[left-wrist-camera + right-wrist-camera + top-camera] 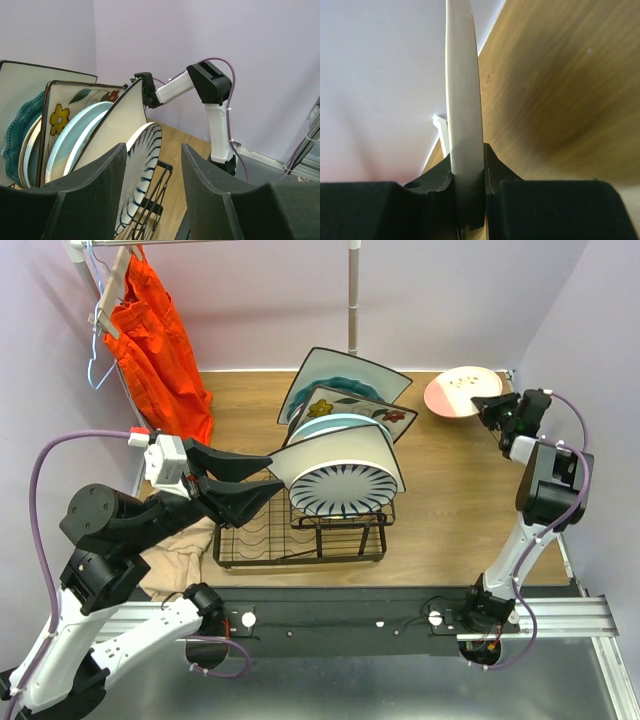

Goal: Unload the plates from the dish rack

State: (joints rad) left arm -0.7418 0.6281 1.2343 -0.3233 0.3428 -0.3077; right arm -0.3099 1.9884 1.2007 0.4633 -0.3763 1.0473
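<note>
Wooden tabletop (450, 490), lilac walls (450, 300). My left gripper (272, 476) hangs half open just left of the striped plate (350, 488), which stands on edge at the near end of the dish rack (300, 540), rim toward the jaws, face toward the arm bases. Right gripper (495, 408) clamps the pink plate (455, 392) at the far right corner.

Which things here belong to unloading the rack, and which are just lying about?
Job: dish rack; plates standing in it; pink plate, clamped in right gripper; left gripper, open beside the front plate.
Lying about: orange garment; beige cloth beside the rack.
</note>
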